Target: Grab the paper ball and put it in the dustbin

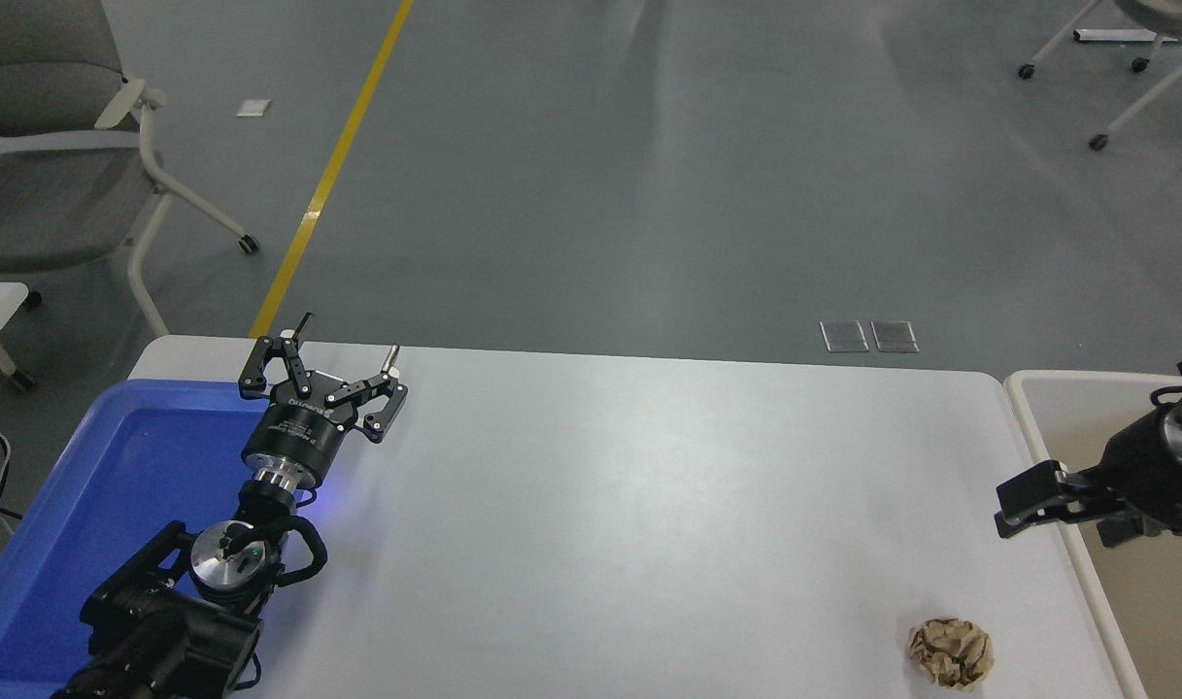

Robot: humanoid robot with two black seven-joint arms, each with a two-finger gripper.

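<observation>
The paper ball [951, 652], a crumpled tan-brown wad, lies on the white table [649, 505] near its front right corner. The cream dustbin [1026, 417] stands against the table's right edge, partly cut off by the picture. My right gripper [1055, 529] comes in from the right edge over the bin's left rim, open, nothing between its fingers. It is well behind and to the right of the ball. My left gripper [348, 337] is parked open at the back left.
A bright blue shallow tray [115, 456] lies at the table's left end, under my left arm. Beyond the table is grey floor with a yellow line, a grey office chair [47, 146] at the top left and chair legs [1115, 116] at the top right.
</observation>
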